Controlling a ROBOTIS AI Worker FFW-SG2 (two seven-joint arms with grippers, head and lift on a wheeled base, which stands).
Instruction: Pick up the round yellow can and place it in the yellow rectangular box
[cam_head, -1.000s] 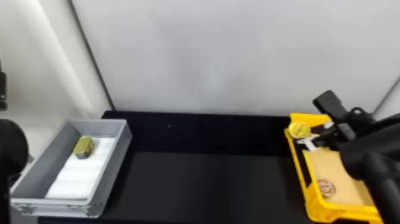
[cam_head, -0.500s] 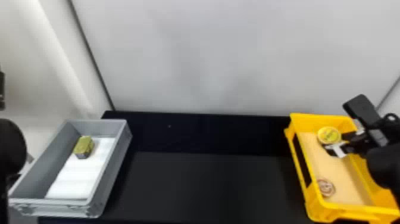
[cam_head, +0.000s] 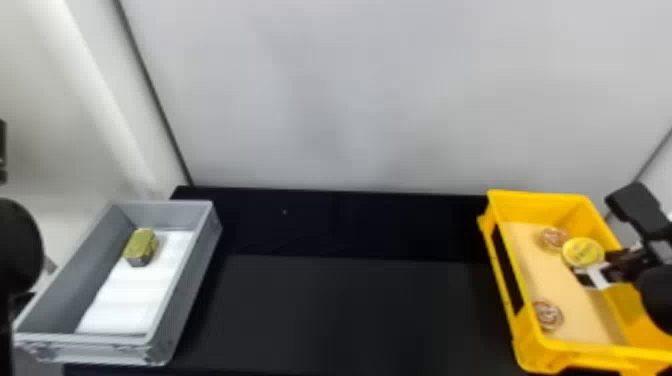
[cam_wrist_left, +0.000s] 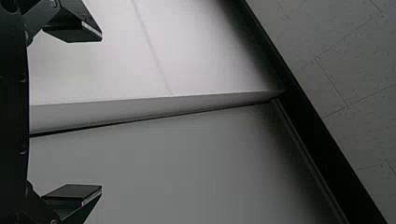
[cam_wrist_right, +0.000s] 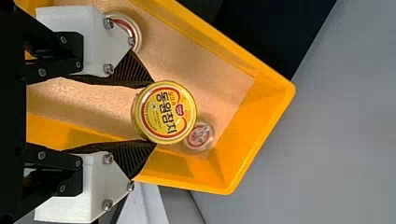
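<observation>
The round yellow can (cam_head: 583, 251) hangs over the far half of the yellow rectangular box (cam_head: 505, 280), held by my right gripper (cam_head: 596, 266), which comes in from the right edge. In the right wrist view, the can (cam_wrist_right: 166, 112) is pinched at its sides between both ribbed fingertips of the right gripper (cam_wrist_right: 155, 112), lid facing the camera, with the box floor lower down behind it. My left arm (cam_head: 19, 245) is parked at the head view's left edge. Its gripper (cam_wrist_left: 102, 113) stands open in the left wrist view, a pale wall behind it.
Two smaller reddish round cans lie in the yellow box, one near its far end (cam_head: 553, 239), one near its front left (cam_head: 547, 315). A grey box (cam_head: 197, 280) with a gold-green block (cam_head: 141, 246) stands at the left of the black table (cam_head: 350, 310).
My right gripper has carried the yellow can rightward and nearer over the yellow box. The reddish can near the far end has come into sight. The left arm looks unmoved.
</observation>
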